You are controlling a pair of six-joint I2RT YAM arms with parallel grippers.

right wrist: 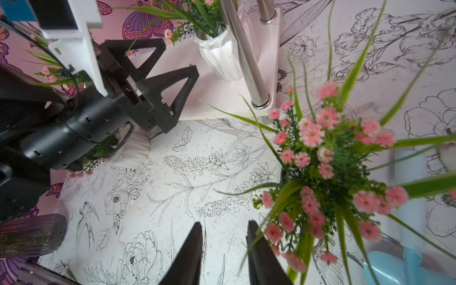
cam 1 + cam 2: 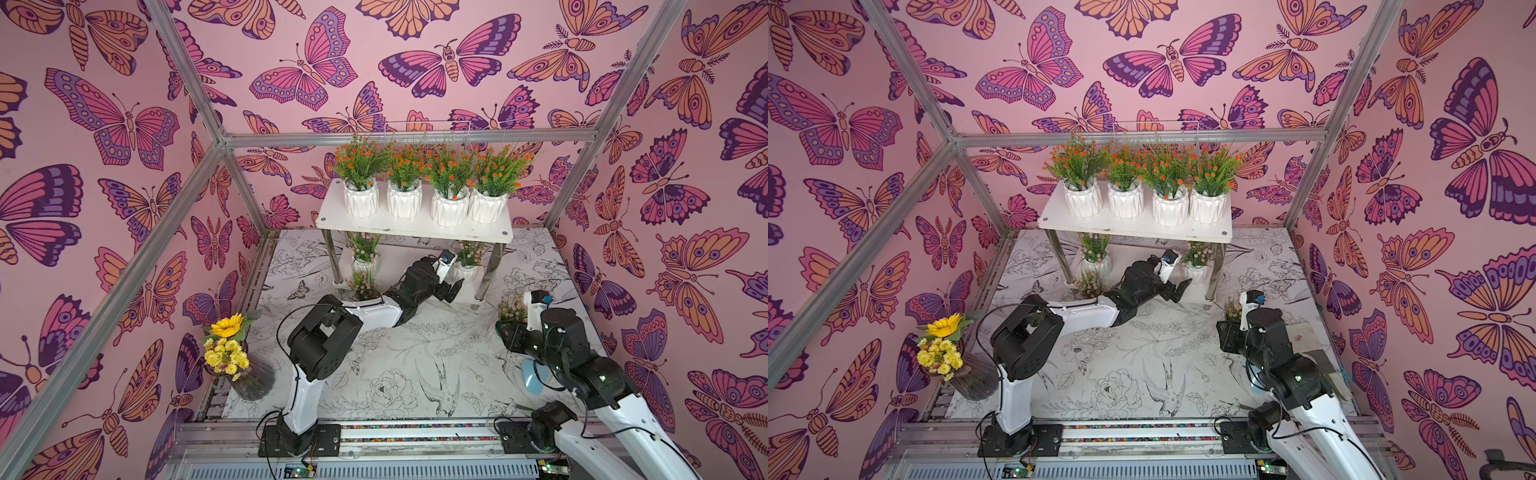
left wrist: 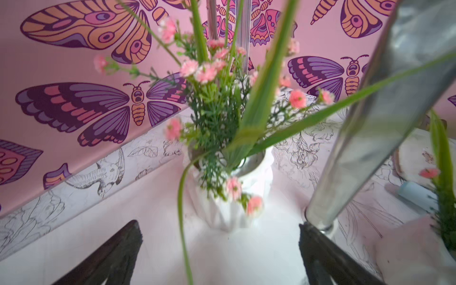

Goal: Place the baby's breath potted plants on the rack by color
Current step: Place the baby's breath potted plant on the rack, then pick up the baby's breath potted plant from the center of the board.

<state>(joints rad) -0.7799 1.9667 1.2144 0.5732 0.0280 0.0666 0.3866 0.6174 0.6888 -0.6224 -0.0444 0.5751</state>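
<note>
Filling the rack's (image 2: 415,228) lower shelf with pinks — left gripper (image 3: 219,256) gapes wide, clear of the far-right pot (image 3: 229,204) there. Right gripper (image 1: 224,256), narrowly parted and empty, sits beside the near-right pink plant (image 1: 328,160) — it must widen and straddle the pot.

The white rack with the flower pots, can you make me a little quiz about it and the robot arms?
1. True or false: the top board of the white two-tier rack with metal legs holds four white ribbed pots with orange flowers.
2. The left end effector is: A open, B shut on a pot, C out of view.
3. What colour are the flowers on the small green potted plant beside the right end effector?
Key: 1 true; 2 A; 3 pink.
</note>
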